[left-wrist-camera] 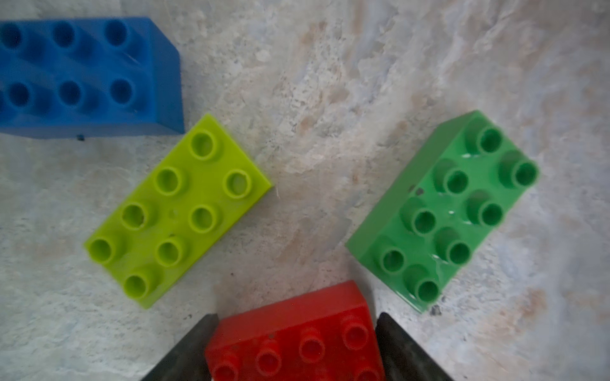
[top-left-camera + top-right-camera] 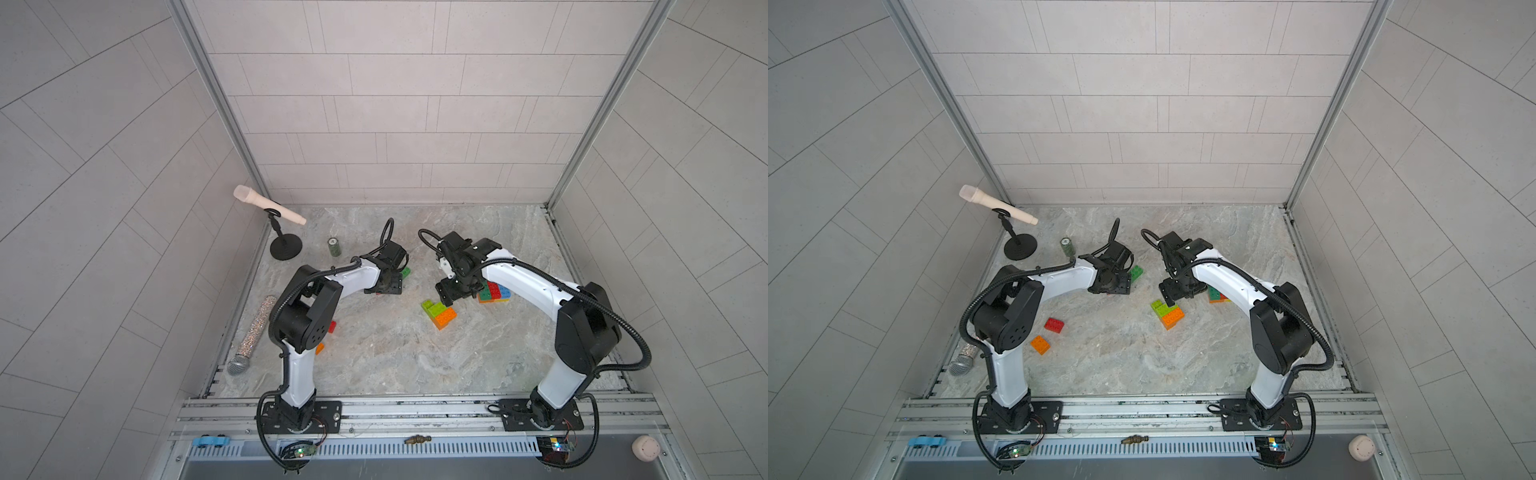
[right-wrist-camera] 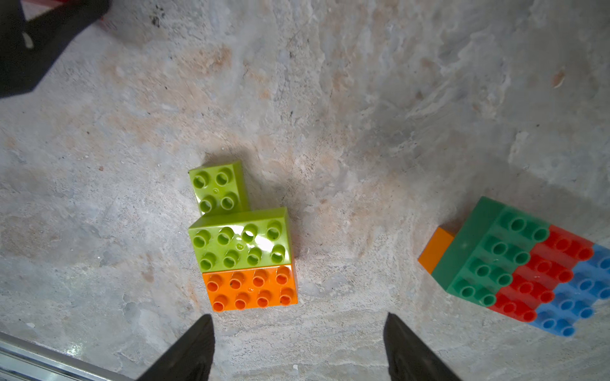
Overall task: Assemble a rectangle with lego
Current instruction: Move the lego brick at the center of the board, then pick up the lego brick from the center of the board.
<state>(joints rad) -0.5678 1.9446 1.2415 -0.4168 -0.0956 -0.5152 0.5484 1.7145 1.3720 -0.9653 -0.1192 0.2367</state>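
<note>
Left gripper (image 1: 294, 315) clamps the red brick (image 1: 297, 333) at frame bottom, right gripper (image 3: 297, 316) gapes empty: you're mid-pick, likely lifting it straight next.

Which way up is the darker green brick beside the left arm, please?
Studs up: in the left wrist view the green brick lies flat on the table, eight studs facing upward.
</note>
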